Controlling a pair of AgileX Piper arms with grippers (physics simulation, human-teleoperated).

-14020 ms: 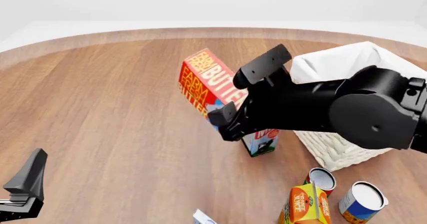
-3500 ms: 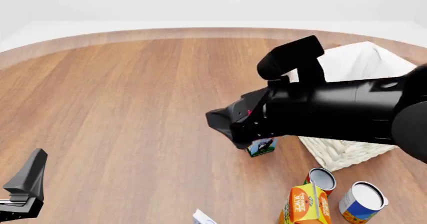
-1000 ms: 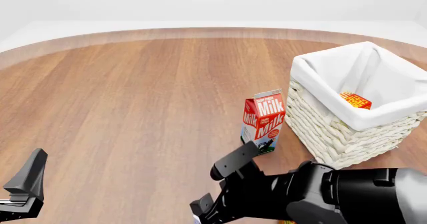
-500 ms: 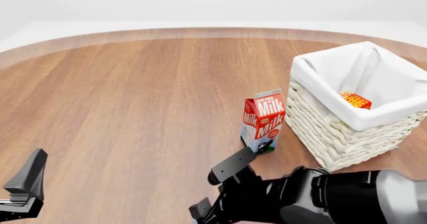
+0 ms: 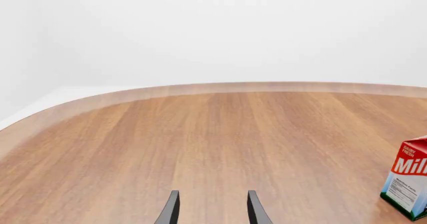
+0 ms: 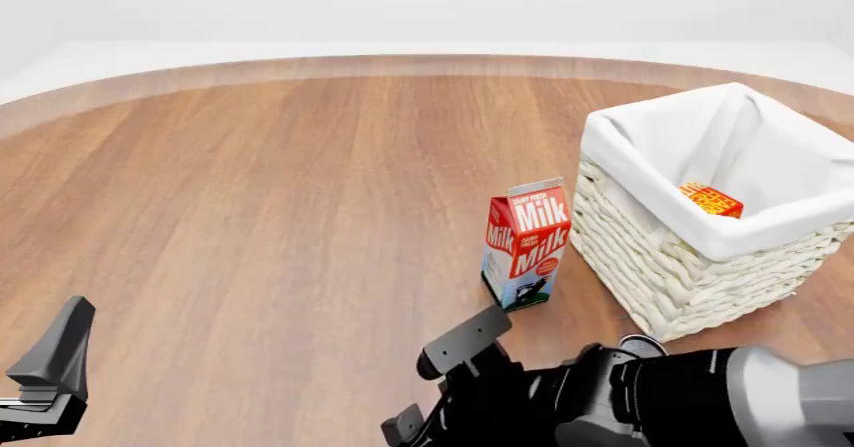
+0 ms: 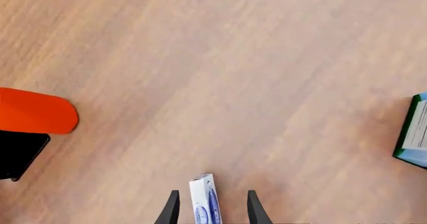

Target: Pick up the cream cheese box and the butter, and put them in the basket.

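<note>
Since 3.5 s earlier, the right tool had been carried from the basket down to the table's near edge. The butter lay inside the basket. The cream cheese box was seen between the right tool's parted fingers, not yet gripped. A good grasp would be made by lowering further, keeping the box centred, then closing squarely. The left tool was held open, empty.
</note>
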